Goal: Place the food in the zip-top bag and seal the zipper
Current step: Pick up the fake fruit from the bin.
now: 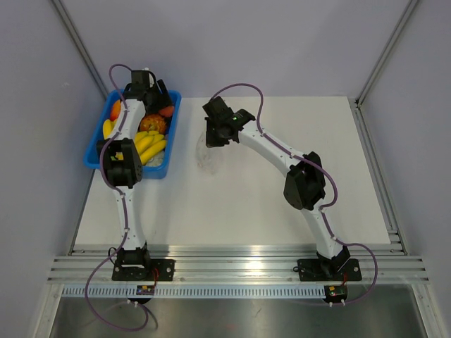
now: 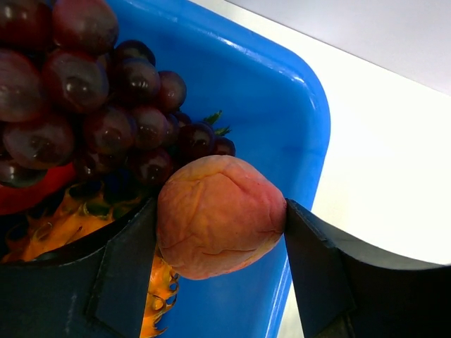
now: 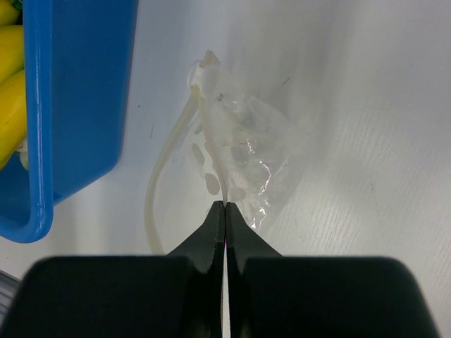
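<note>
The food, an orange-red peach [image 2: 215, 204], sits between the fingers of my left gripper [image 2: 220, 224], which is shut on it over the far right corner of the blue bin [image 2: 299, 105]. In the top view the left gripper [image 1: 156, 94] is over the bin's far end. The zip-top bag [image 3: 257, 137] hangs crinkled over the white table right of the bin, also in the top view [image 1: 209, 153]. My right gripper [image 3: 225, 205] is shut on the bag's mouth edge, pinching one zipper strip [image 3: 211, 144]. The other lip bows out to the left [image 3: 156, 186].
The blue bin [image 1: 94, 158] holds dark grapes [image 2: 91, 91], yellow bananas [image 1: 150, 144], and an orange spiky fruit [image 2: 67, 225]. Its side wall [image 3: 77, 84] stands just left of the bag. Grey walls close in the table's back and sides.
</note>
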